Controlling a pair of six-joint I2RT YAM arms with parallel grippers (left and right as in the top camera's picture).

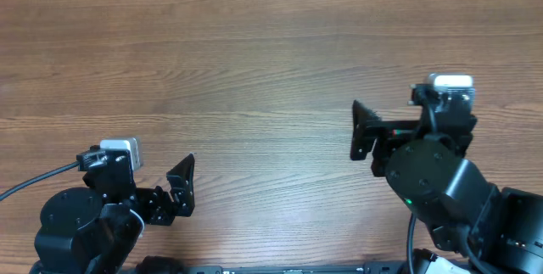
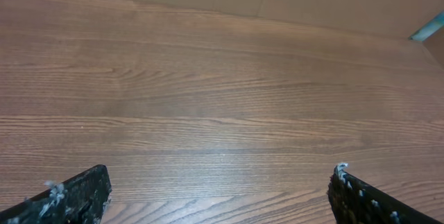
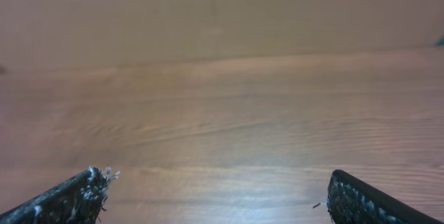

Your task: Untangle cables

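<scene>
Left pincer point(image 1: 185, 187) sits at the near-left of the brown wood-grain table point(image 1: 254, 53), jaws spread wide and holding nothing. In the left wrist view its black ribbed fingertips point(image 2: 80, 193) sit in the two bottom corners with only wood grain between them, and pale fluffy specks are stuck on the pads. Right pincer point(image 1: 360, 131) is on the right side of the table, further from the near edge than the left one. It points toward the table centre, jaws also wide, gripping nothing. The right wrist view agrees: dark fingertips point(image 3: 69, 200) at the bottom corners, whitish fuzz on the tips, blurry wood beyond. The two pincers are well apart from each other. There is a small white camera block point(image 1: 119, 150) on the left wrist and a matching white camera unit point(image 1: 450, 82) on the right wrist. I cannot tell where the thin black cables are from these three views. In the overhead view one black cord runs from the left wrist off the left edge, and another runs down by the right arm. The far edge of the table meets a plain tan board point(image 2: 312, 2). A small teal strip point(image 2: 430, 26) shows at the upper right of the left wrist view, possibly tape, but too little is in frame to be sure.
</scene>
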